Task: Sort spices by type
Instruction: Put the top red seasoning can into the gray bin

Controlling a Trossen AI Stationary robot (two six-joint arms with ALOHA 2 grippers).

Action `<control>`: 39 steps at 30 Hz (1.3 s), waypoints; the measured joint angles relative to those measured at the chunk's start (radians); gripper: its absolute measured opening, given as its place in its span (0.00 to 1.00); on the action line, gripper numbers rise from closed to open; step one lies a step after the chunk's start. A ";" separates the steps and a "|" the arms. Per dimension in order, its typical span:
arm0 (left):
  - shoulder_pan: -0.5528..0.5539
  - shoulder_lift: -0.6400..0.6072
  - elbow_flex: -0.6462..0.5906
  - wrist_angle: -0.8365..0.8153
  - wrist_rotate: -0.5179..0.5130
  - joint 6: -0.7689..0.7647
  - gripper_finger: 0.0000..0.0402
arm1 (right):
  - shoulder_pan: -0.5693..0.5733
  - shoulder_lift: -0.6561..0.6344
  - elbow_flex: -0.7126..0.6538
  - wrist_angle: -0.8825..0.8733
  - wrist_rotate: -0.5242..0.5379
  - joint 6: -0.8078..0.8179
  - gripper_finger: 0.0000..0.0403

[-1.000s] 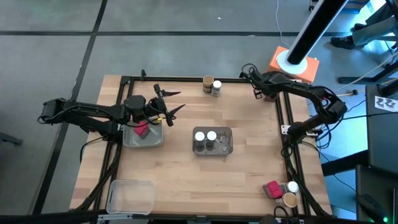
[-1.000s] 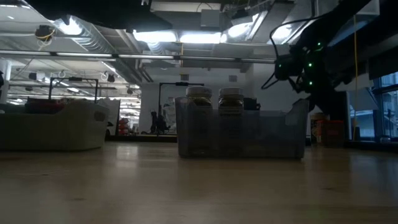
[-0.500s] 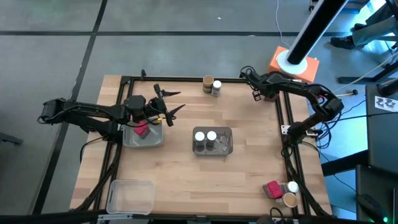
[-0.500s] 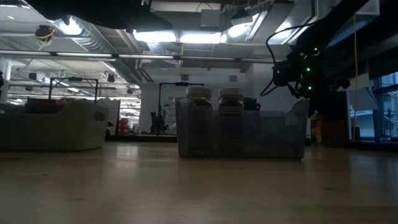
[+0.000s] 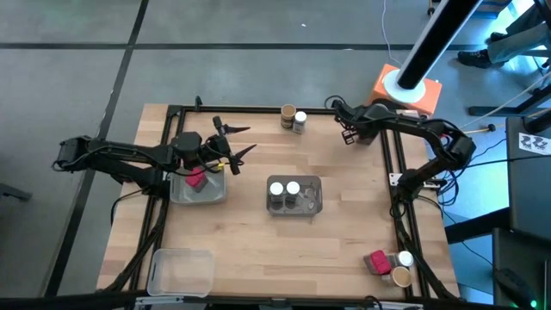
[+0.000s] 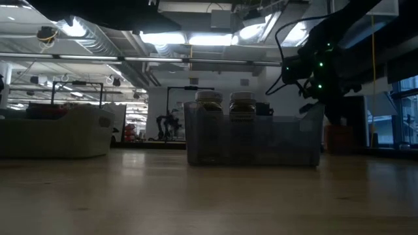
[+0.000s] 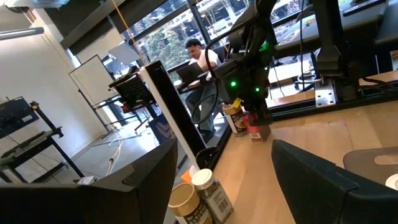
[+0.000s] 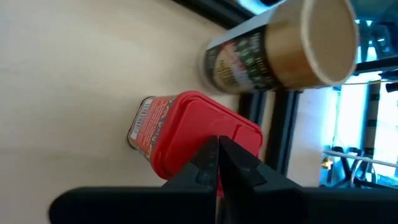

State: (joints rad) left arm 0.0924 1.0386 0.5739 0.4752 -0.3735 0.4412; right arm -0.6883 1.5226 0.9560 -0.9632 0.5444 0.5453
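Observation:
My left gripper (image 5: 237, 142) hangs open over the table's left middle, just right of a clear tray (image 5: 212, 195) that holds one red packet (image 5: 196, 178). My right gripper (image 5: 344, 131) is shut and raised near the far right corner. Its wrist view shows a red packet (image 8: 186, 134) and a tan-lidded jar (image 8: 280, 53) standing on the table beyond the fingertips. The middle tray (image 5: 315, 205) holds two white-lidded jars (image 5: 284, 189). A tan-lidded jar (image 5: 288, 113) and a white-lidded jar (image 5: 300, 121) stand at the far edge. A red packet (image 5: 377, 262), a white-lidded jar (image 5: 405, 257) and a tan-lidded jar (image 5: 401, 276) stand in the near right corner.
An empty clear tray (image 5: 181, 271) lies at the near left corner. A black frame (image 5: 258, 109) runs around the table's edges. An orange base with a dark pole (image 5: 406, 86) stands beyond the far right corner. Bare wood lies between the trays and along the near edge.
My right gripper has moved a little toward the table's left along the far edge and has dipped slightly, staying shut. The left arm and all jars, packets and trays have kept still.

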 joint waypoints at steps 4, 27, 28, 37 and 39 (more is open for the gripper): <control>0.000 0.000 0.000 0.000 0.000 0.000 0.62 | 0.040 0.002 0.040 -0.027 -0.069 0.010 0.04; 0.000 0.000 0.000 -0.001 0.000 0.000 0.62 | 0.200 -0.026 0.252 -0.221 -0.278 -0.030 0.04; 0.000 0.000 0.000 -0.002 0.000 0.000 0.62 | 0.200 -0.041 0.260 -0.235 -0.274 -0.045 0.04; 0.000 0.000 0.000 -0.018 0.000 0.004 0.62 | 0.198 -0.239 0.217 -0.205 -0.246 -0.214 0.04; 0.000 0.000 0.000 -0.018 0.000 0.004 0.62 | 0.198 -0.285 0.186 -0.159 -0.247 -0.247 0.04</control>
State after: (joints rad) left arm 0.0921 1.0389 0.5739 0.4572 -0.3733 0.4450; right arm -0.4904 1.2374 1.1424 -1.1224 0.2970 0.2979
